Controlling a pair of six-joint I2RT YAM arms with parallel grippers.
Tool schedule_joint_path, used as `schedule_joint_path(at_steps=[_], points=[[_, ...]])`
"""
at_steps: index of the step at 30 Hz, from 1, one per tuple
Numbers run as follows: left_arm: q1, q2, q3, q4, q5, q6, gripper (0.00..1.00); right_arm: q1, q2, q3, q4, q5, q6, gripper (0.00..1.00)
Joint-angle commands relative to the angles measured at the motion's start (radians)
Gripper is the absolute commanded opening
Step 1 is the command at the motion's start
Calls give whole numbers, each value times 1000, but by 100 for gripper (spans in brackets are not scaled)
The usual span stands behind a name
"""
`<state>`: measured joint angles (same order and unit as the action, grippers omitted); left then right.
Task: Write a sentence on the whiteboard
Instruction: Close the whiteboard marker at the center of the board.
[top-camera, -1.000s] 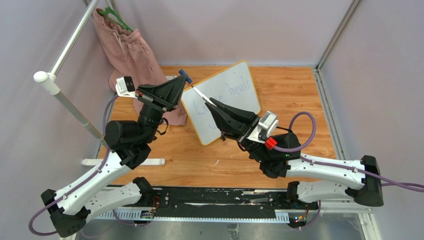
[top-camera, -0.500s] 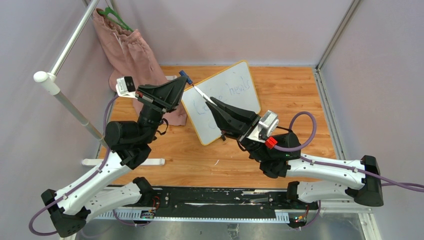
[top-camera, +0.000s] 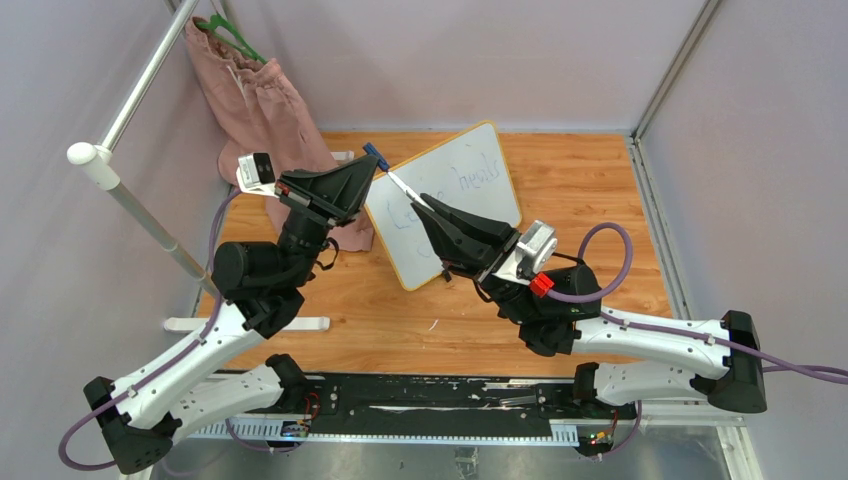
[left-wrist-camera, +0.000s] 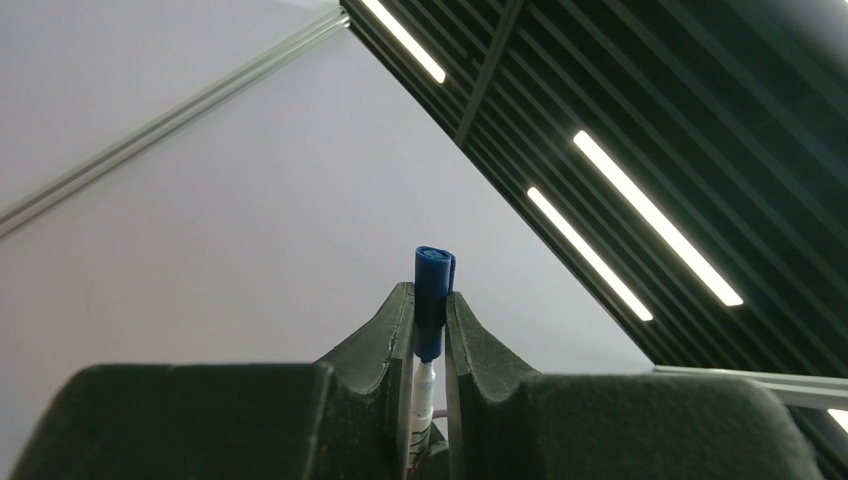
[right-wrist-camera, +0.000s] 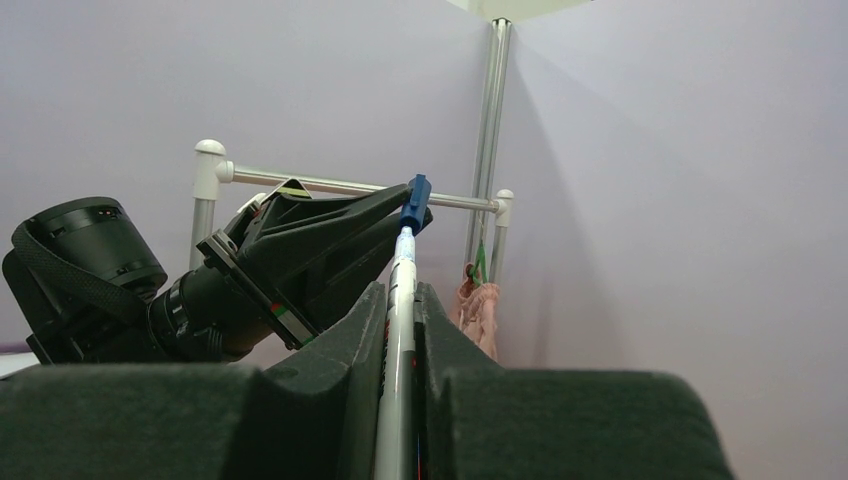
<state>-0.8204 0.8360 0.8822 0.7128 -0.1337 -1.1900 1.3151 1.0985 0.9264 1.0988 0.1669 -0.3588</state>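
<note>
The whiteboard (top-camera: 470, 160), yellow-framed, leans tilted on the wooden table. The sentence (top-camera: 478, 181) is faint blue handwriting on it, and my right arm partly hides its lower word. My left gripper (top-camera: 369, 162) is shut on the marker's blue cap (top-camera: 375, 155), which in the left wrist view pokes up between the fingertips (left-wrist-camera: 405, 310) as the blue cap (left-wrist-camera: 434, 290). My right gripper (top-camera: 421, 204) is shut on the white marker barrel (top-camera: 401, 186) above the board's left part. In the right wrist view the barrel (right-wrist-camera: 399, 320) runs up to the cap (right-wrist-camera: 415, 200).
A pink garment (top-camera: 265, 110) on a green hanger hangs from a white pipe rack (top-camera: 128, 205) at the back left. Purple walls enclose the table (top-camera: 590, 200) on three sides. The rack's white foot (top-camera: 310, 323) lies near the left arm.
My left arm has shifted slightly to the right with the cap, closing in on the marker's end. The right arm and the board have stayed put.
</note>
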Motion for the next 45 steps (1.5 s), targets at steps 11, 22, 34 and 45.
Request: schedule_joint_path(at_steps=[11, 22, 34, 45], points=[[4, 10, -2, 61, 43, -8, 0, -4, 20, 58, 38, 22, 0, 0], [4, -1, -23, 63, 22, -7, 0, -4, 21, 52, 52, 26, -9, 0], [4, -1, -34, 66, 24, -14, 0, -5, 29, 58, 71, 11, -15, 0], [4, -6, -34, 66, 26, -9, 0, -4, 32, 63, 64, 11, -22, 0]])
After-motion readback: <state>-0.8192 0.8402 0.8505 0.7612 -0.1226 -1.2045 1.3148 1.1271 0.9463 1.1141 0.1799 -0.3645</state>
